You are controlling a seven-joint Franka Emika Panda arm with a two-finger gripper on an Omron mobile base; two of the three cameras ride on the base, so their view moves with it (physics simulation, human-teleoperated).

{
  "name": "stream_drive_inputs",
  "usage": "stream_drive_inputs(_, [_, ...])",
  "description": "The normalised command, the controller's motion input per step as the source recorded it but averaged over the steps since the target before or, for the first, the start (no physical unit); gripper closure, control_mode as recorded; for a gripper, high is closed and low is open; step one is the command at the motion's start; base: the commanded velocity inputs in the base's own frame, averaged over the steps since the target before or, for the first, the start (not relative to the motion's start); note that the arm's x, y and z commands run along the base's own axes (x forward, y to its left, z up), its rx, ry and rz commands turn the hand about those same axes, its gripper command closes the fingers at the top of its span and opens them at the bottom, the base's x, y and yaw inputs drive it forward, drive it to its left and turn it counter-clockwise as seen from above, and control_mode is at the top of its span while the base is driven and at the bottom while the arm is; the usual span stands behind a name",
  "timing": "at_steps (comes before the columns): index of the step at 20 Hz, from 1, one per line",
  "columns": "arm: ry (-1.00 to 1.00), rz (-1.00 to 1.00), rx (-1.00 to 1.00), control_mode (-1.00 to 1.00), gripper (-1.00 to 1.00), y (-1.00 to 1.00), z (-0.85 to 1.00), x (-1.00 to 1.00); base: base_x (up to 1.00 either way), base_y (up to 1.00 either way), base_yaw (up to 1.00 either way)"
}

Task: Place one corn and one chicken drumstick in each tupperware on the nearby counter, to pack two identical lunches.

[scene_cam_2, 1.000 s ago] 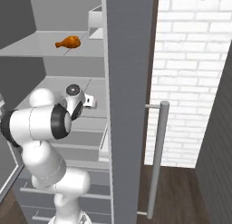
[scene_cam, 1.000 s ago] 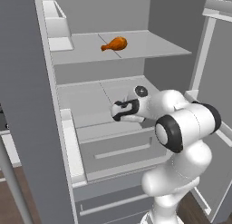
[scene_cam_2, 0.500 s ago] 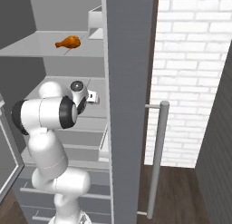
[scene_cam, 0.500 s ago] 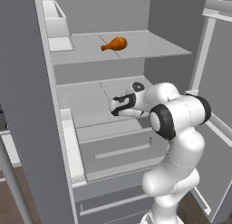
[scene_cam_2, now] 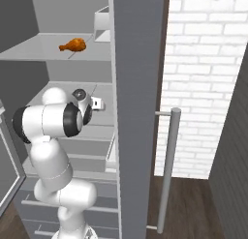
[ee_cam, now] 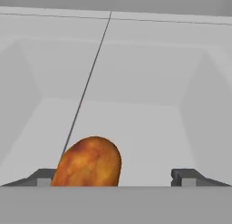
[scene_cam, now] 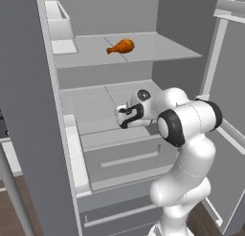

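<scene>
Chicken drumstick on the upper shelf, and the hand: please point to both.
chicken drumstick (scene_cam: 122,46), left base view, its meaty end.
hand (scene_cam: 125,116), left base view, between the fingertips.

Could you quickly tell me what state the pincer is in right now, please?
Pincer: open, fingers wide apart, holding nothing; a chicken drumstick sits between them, close to one finger, not clamped.

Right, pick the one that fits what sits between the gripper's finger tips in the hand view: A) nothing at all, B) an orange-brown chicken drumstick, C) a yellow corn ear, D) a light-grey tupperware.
B: in the hand view the rounded orange-brown end of a chicken drumstick lies between the spread tips of the gripper, nearer the left one, on the pale fridge shelf.
</scene>
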Motion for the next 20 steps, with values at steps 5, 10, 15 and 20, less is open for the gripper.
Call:
stream_drive_inputs(5, [-0.02,-0.01,-0.06,-1.00,1.00,0.51,-0.55,-0.15,0.00,0.00,0.00])
stream_drive_inputs(10, [-0.02,-0.02,0.00,-1.00,1.00,0.35,-0.43,-0.33,0.00,0.00,0.00])
stream_drive_inputs(15, [-0.08,-0.01,0.01,-1.00,1.00,0.09,-0.11,-0.66,0.00,0.00,0.00])
stream_drive_inputs(20, [-0.16,0.00,0.03,-1.00,1.00,0.00,0.51,-0.98,0.00,0.00,0.00])
